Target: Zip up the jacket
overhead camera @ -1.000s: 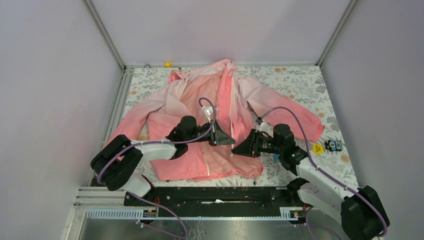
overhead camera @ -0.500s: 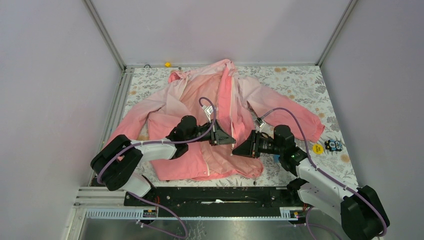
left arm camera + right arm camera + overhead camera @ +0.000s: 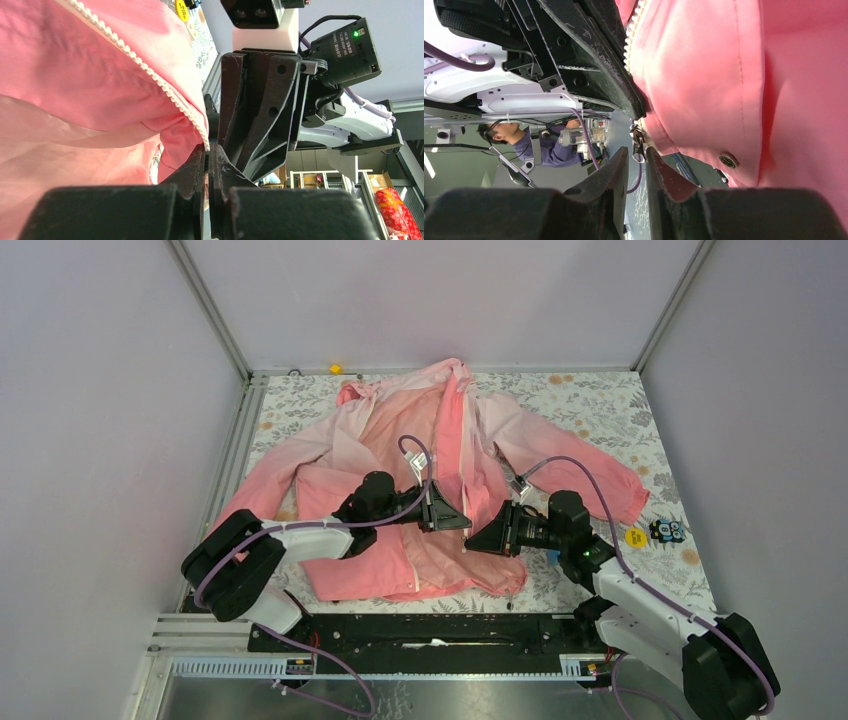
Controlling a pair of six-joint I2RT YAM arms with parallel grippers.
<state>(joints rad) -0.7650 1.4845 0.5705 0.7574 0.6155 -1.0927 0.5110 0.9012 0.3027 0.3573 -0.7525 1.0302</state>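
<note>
- The jacket (image 3: 390, 440) is lying open across the table (image 3: 600, 400), collar toward the far edge, hem toward the near edge.
- The left gripper (image 3: 207, 150) is clamping the hem corner of one zipper edge (image 3: 150, 75).
- The right gripper (image 3: 636, 152) is holding its fingers a slit apart, the zipper pull (image 3: 638, 142) hanging at their tips, not visibly pinched.
- Barely anything has moved in the last second, and only the right arm is creeping; the zipper halves are probably still being lined up, with closing not begun.
</note>
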